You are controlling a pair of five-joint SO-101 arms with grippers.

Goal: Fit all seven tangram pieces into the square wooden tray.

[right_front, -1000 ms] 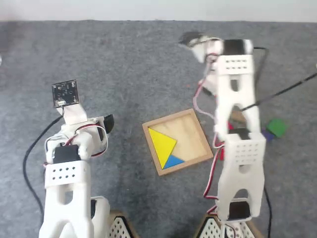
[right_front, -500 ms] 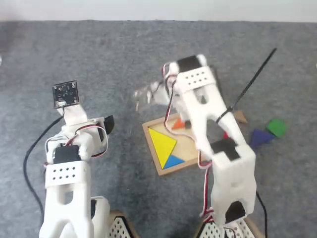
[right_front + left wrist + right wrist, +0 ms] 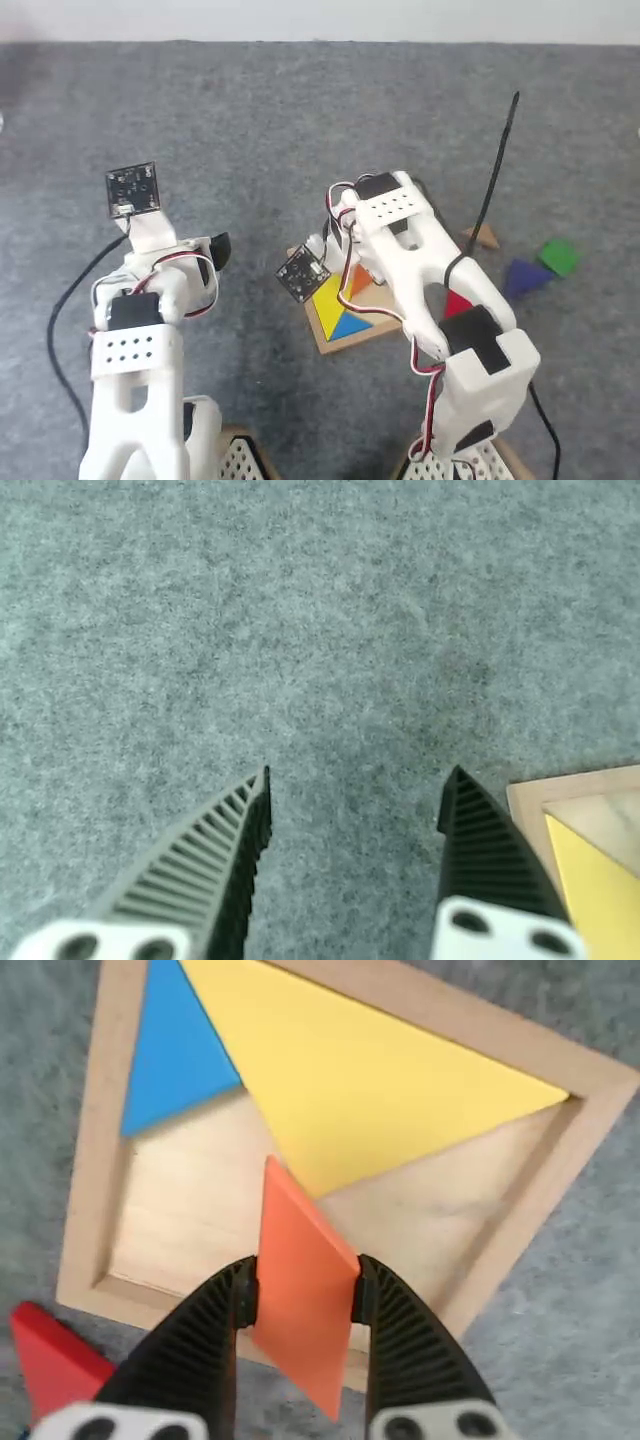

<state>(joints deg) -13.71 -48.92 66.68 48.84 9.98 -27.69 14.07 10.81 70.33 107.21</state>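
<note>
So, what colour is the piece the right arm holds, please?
Orange piece, clearest in the right wrist view.

High view: the right arm (image 3: 420,260) covers the tray (image 3: 318,328) from 12 through 5 o'clock. The orange piece (image 3: 353,280) and red piece (image 3: 457,303) show as slivers beside it. Wrist views: picture edges crop the red piece and the tray.

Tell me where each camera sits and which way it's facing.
High view: fixed overhead, looking down on the grey mat; left arm and right arm show, the latter over the wooden tray.
Left wrist view: on the left arm, facing the mat past the open left gripper; a tray corner shows.
Right wrist view: on the right arm, looking into the tray past the right gripper, shut on the orange parallelogram.
Shared: all three show the tray and yellow triangle.
</note>
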